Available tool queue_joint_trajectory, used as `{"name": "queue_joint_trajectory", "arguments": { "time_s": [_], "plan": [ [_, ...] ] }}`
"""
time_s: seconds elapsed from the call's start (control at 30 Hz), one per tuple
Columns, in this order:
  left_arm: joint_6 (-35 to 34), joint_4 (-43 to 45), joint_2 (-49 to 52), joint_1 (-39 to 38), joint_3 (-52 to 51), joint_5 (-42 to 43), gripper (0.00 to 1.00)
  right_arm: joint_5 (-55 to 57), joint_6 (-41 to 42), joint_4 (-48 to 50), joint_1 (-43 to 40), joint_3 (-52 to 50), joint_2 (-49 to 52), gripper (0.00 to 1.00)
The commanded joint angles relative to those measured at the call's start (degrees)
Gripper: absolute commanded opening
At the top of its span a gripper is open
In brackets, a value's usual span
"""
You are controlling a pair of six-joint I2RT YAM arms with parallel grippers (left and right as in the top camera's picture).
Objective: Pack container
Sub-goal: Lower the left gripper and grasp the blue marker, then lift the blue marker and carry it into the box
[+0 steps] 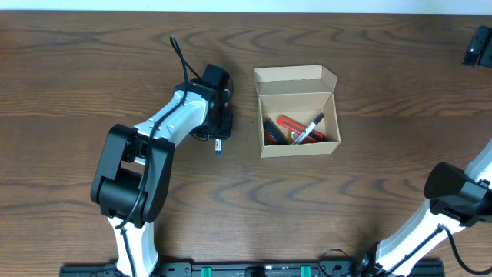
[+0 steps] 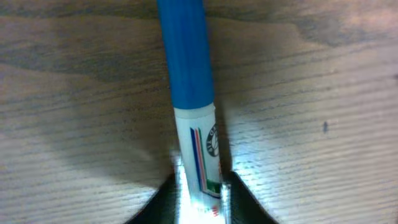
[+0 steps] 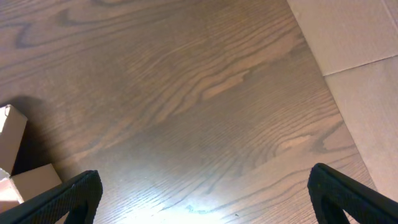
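The container point(image 1: 296, 112), a small tan cardboard box, stands open right of the table's centre with its flap lid point(image 1: 295, 75) folded back. A red box cutter and a black-and-white marker point(image 1: 308, 129) lie inside. To its left my left gripper point(image 1: 220, 135) points down at the table. In the left wrist view my left gripper point(image 2: 201, 196) is shut on the white barrel of a blue marker point(image 2: 186, 68) lying on the wood. My right gripper point(image 3: 205, 202) hangs wide open over bare table with nothing between its fingers; a corner of the box point(image 3: 12, 155) shows at the left edge.
Part of my right gripper shows above the table's far right corner. My right arm point(image 1: 457, 196) stands at the near right. In the right wrist view, a pale surface point(image 3: 354, 50) lies beyond the table edge.
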Motion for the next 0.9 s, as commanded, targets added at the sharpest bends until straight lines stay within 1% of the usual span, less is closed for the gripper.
{"name": "queue_joint_trajectory", "arguments": {
  "time_s": [0.0,0.33,0.47,0.7,0.8,0.87],
  "plan": [
    [0.09,-0.72,3.48,-0.28,-0.63,-0.9,0.07,-0.22,0.81,-0.09,-0.2,0.79,-0.9,0.99],
    [0.09,-1.51,3.34,-0.28,-0.44,-1.01,0.06,-0.22,0.81,-0.07,-0.2,0.79,-0.9,0.99],
    [0.07,-3.8,2.82,-0.04,2.12,-0.57,0.06,-0.22,0.81,-0.09,-0.2,0.79,-0.9,0.99],
    [0.98,-9.11,-3.04,1.73,13.46,-0.39,0.06,-0.22,0.81,-0.07,-0.2,0.79,-0.9,0.99],
    [2.93,-12.68,-5.35,1.88,20.5,-0.26,0.06,-0.22,0.81,-0.09,-0.2,0.79,-0.9,0.99],
    [5.84,-15.82,-5.68,1.7,25.46,1.42,0.06,-0.22,0.81,-0.09,-0.2,0.79,-0.9,0.99]
  ]
}}
